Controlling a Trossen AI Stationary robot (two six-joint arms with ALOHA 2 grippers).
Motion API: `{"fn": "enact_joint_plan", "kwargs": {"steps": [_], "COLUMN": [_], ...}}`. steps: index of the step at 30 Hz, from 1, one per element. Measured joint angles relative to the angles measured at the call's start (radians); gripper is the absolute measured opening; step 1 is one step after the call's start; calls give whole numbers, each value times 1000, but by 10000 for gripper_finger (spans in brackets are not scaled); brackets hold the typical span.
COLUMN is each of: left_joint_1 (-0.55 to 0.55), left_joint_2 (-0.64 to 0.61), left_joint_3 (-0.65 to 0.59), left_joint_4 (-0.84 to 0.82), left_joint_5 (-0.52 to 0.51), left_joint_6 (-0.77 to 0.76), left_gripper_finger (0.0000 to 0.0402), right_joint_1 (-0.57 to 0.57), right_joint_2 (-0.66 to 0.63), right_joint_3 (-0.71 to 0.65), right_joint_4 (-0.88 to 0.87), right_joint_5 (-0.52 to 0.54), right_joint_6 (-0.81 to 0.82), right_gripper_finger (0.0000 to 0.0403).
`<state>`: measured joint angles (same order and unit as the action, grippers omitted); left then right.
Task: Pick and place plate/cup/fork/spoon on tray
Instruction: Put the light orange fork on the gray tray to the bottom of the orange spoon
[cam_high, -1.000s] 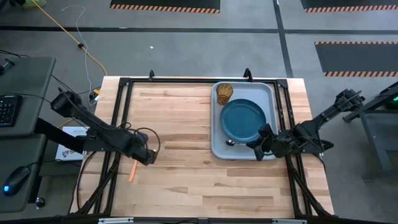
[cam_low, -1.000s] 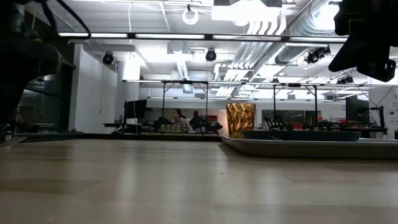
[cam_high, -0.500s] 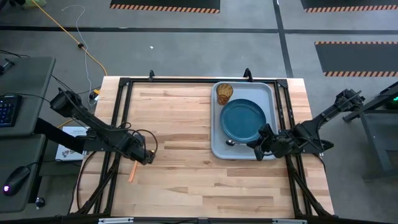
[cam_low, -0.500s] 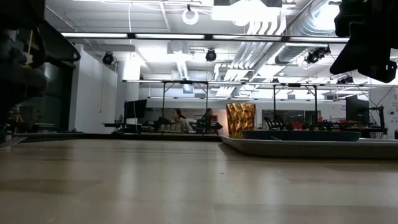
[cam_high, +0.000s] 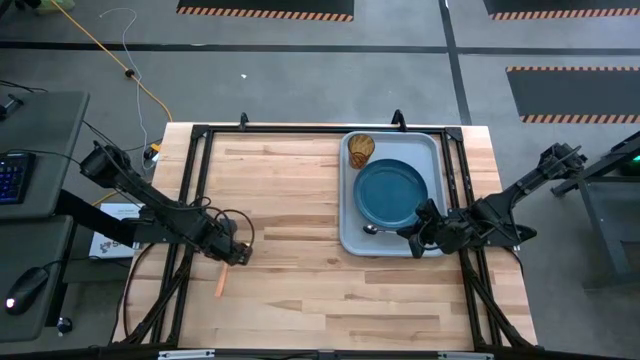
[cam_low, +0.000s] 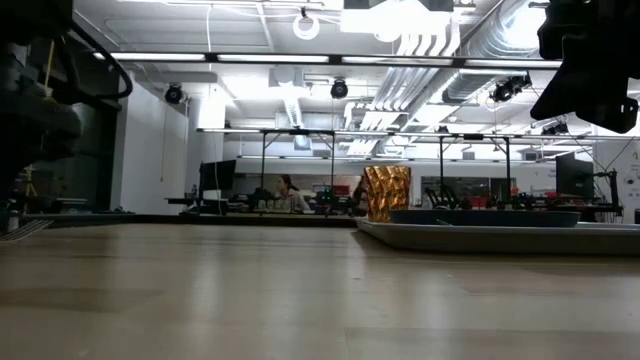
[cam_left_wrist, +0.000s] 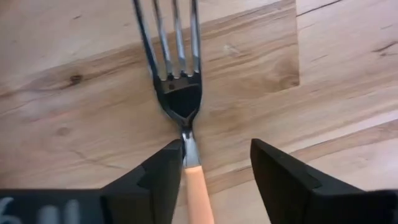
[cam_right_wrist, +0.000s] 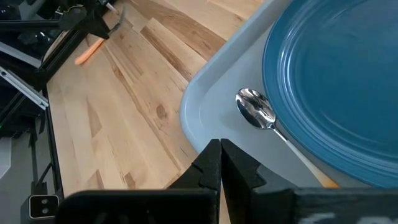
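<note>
Jaws: left apart around fork, right clenched empty

Left wrist view only: left gripper (cam_left_wrist: 214, 171) straddles fork (cam_left_wrist: 177, 93) neck, one finger touching. High view adds: fork on bare table (cam_high: 300, 300); right gripper (cam_high: 408, 235) at tray (cam_high: 435, 145) edge; spoon (cam_right_wrist: 258, 111) beside plate (cam_high: 390, 192).

Looked like a robotics lab or industrial test hall rather than a home: a butcher-block table (cam_high: 300, 230) on a black metal frame, standing on a grey concrete floor (cam_high: 300, 80) marked with orange-and-black hazard stripes (cam_high: 265, 11) and crossed by a yellow cable (cam_high: 110, 55). Showed, beyond the table, an open ceiling with exposed silver ducts (cam_low: 450, 50), long strip lights (cam_low: 300, 57) and rows of benches on dark metal frames (cam_low: 300, 170), with a person (cam_low: 290, 190) seated at one. Had a desk with keyboard (cam_high: 12, 175) and mouse (cam_high: 25, 290) beside the table.
</note>
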<state>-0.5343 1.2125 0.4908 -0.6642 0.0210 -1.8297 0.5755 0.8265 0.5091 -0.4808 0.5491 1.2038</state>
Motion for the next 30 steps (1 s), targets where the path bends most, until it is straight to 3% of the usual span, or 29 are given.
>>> {"fn": "enact_joint_plan", "kwargs": {"steps": [5, 18, 30], "left_joint_1": [-2, -36, -37], "left_joint_2": [1, 3, 56], "left_joint_3": [-2, 20, 24], "left_joint_4": [22, -7, -25], "left_joint_5": [-4, -72, -14], "left_joint_6": [1, -43, -42], "left_gripper_finger": [157, 158, 158], "right_joint_1": [0, 0, 0], "right_joint_2": [0, 0, 0], "right_joint_3": [0, 0, 0], "right_joint_4": [0, 0, -1], "right_joint_5": [0, 0, 4], "right_joint_6": [0, 0, 0], "right_gripper_finger": [0, 0, 0]}}
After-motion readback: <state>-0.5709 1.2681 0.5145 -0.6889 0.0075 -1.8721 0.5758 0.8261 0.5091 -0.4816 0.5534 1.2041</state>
